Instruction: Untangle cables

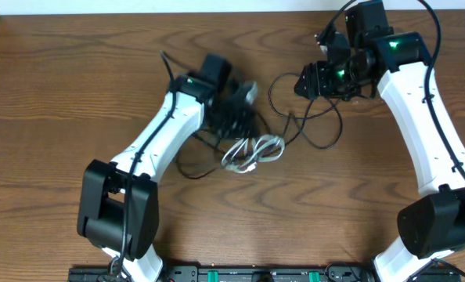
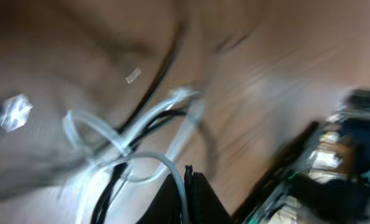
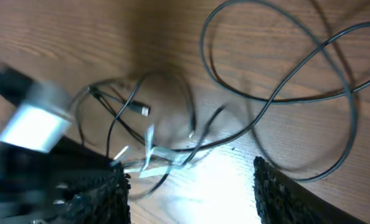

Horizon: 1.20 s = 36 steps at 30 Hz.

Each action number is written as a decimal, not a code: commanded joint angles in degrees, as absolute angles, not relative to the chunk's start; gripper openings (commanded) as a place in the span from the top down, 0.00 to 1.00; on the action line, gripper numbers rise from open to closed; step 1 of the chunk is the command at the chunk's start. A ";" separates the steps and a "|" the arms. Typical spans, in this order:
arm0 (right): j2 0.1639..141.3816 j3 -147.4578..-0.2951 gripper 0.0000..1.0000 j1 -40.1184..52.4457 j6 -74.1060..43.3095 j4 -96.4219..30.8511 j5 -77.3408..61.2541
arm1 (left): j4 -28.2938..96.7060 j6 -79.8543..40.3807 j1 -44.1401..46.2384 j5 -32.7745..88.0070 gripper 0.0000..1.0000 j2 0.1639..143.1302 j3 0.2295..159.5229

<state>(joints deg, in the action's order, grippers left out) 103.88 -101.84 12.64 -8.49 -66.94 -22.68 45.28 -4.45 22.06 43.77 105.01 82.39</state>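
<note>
Left gripper (image 2: pixel 190 186) has its fingers pressed together low over the knot, though the wrist view is too smeared to show whether a strand is pinched between them. The right gripper (image 3: pixel 190 190) hangs with its fingers wide apart and nothing between them.

The white cord (image 1: pixel 253 152) lies in a few small loops just off the left gripper's tips, and black strands run through those loops. From there the black cables (image 1: pixel 315 117) spread in wide, slack curves to a spot right under the right gripper. One small plug end (image 3: pixel 144 111) lies loose just ahead of its fingers.

I'd judge all of these cords light and limp, with no stiffness to push against. Tug one and the whole bundle will likely slide along with it. They look thin and smooth, so a strand could slip out from between the pads, and a plug could snag in a loop.

The best hold on the white cord looks to be an outer loop clear of the black strands. A black cable would be better taken close behind its plug, so the end can be fed back through. One gripper could pin the knot while the other draws a strand away.

Around them is only the bare wooden table (image 1: pixel 60 94)
</note>
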 commanded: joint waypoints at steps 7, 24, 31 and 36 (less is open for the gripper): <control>104.29 -101.86 0.44 14.46 -7.68 -67.37 -26.09 | 29.41 -21.45 21.50 57.49 0.92 98.02 95.11; 104.27 -101.89 0.45 14.33 -8.05 -58.26 -39.40 | 14.63 -33.74 21.39 57.12 0.93 93.54 95.11; 104.12 -101.91 0.46 10.92 -8.03 -59.18 -43.33 | 14.17 -34.33 18.04 54.11 0.92 93.54 95.11; 104.12 -101.91 0.41 8.56 -4.21 -59.11 -53.15 | 13.37 -39.18 16.01 53.91 0.93 93.54 95.11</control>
<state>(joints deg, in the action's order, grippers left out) 103.88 -101.84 9.43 -7.29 -59.02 -45.01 14.22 -35.94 16.73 54.19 94.74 93.89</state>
